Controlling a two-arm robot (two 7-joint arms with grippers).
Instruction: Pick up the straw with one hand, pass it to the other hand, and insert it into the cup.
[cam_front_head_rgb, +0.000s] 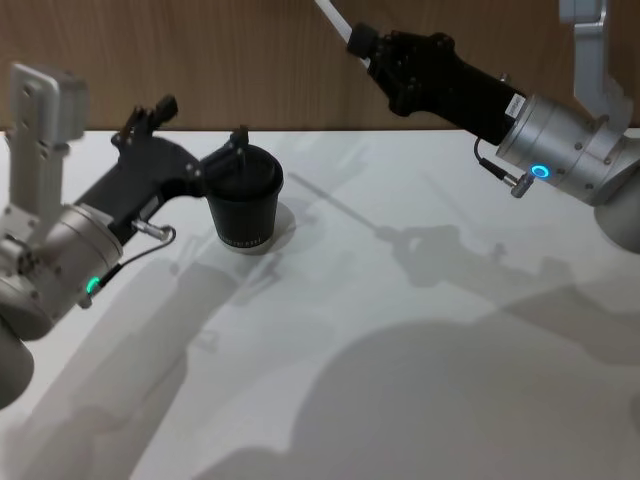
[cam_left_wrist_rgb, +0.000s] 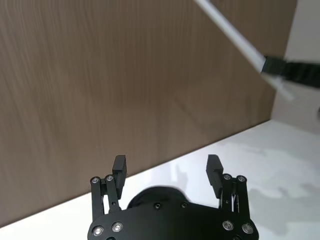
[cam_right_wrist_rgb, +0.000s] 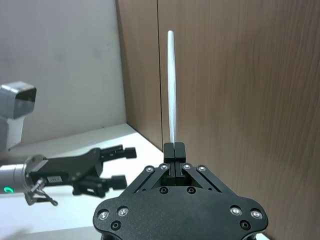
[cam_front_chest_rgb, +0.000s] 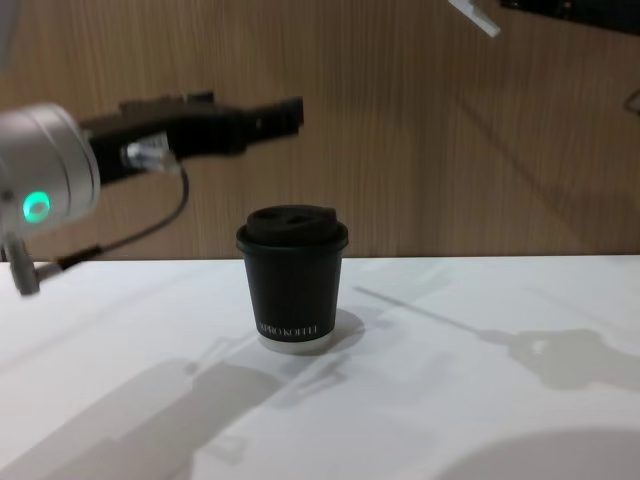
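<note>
Right end effector (cam_right_wrist_rgb: 174, 146), high to the right of the cup (cam_front_head_rgb: 243, 205), clamps the straw (cam_right_wrist_rgb: 171, 85) near one end; left end effector (cam_left_wrist_rgb: 166, 165) hangs released beside the cup.

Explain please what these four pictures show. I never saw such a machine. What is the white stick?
This is a robot with two arms, each ending in a black gripper that works like a hand. One picture looks down from its head, one looks across from its chest, and two come from cameras on the wrists. On the white table stands a black cup with a lid. The right gripper, high up near the wooden wall, is shut on a white drinking straw: your stick. The left gripper is open and empty, in the air beside the cup.
</note>
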